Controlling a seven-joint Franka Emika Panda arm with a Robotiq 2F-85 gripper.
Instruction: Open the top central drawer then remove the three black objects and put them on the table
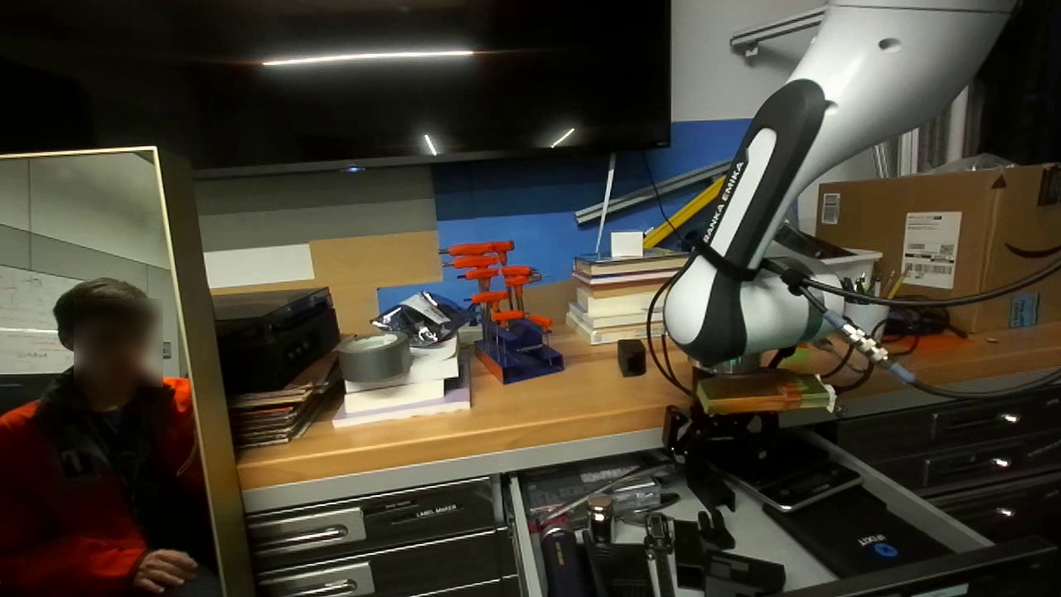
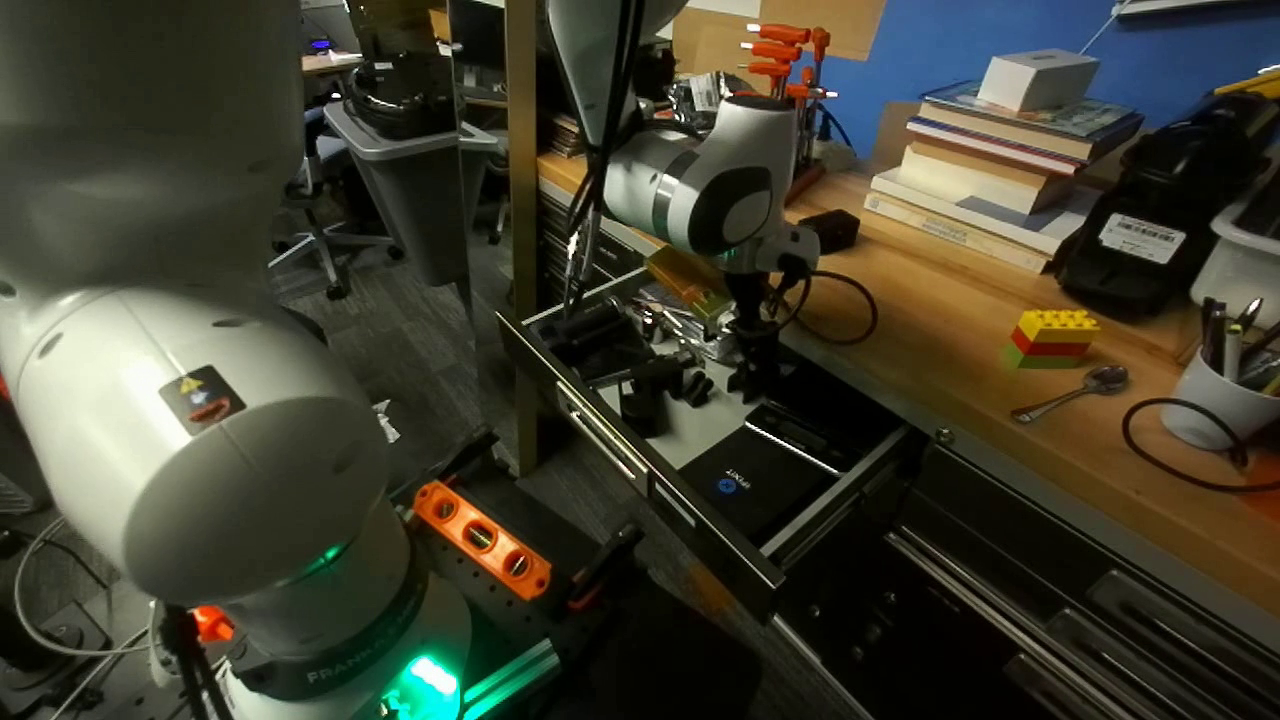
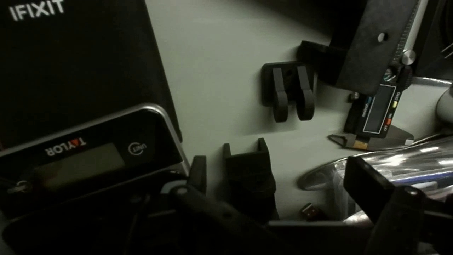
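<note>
The top central drawer (image 1: 937, 570) stands pulled out below the table (image 1: 564, 414), in both exterior views. Inside it lie three black pieces. A forked one (image 3: 250, 177) is under my gripper (image 3: 276, 164) in the wrist view. A double hook (image 3: 288, 90) rests on the pale drawer floor farther up that view, and an angled block (image 3: 357, 60) is beside the hook. My gripper is open and low over the drawer, its fingers (image 3: 198, 173) spread to either side of the forked piece with gaps showing; its rear end is hidden in the dark behind the jaws.
In the drawer, a Taylor scale (image 3: 81, 152) and an iFixit case (image 3: 78, 63) lie to one side; calipers (image 3: 378, 109) and a clear bag (image 3: 417, 156) to the other. A small black box (image 1: 632, 357), stacked books (image 1: 622, 298) and a toy-brick block (image 2: 1055, 340) occupy the table.
</note>
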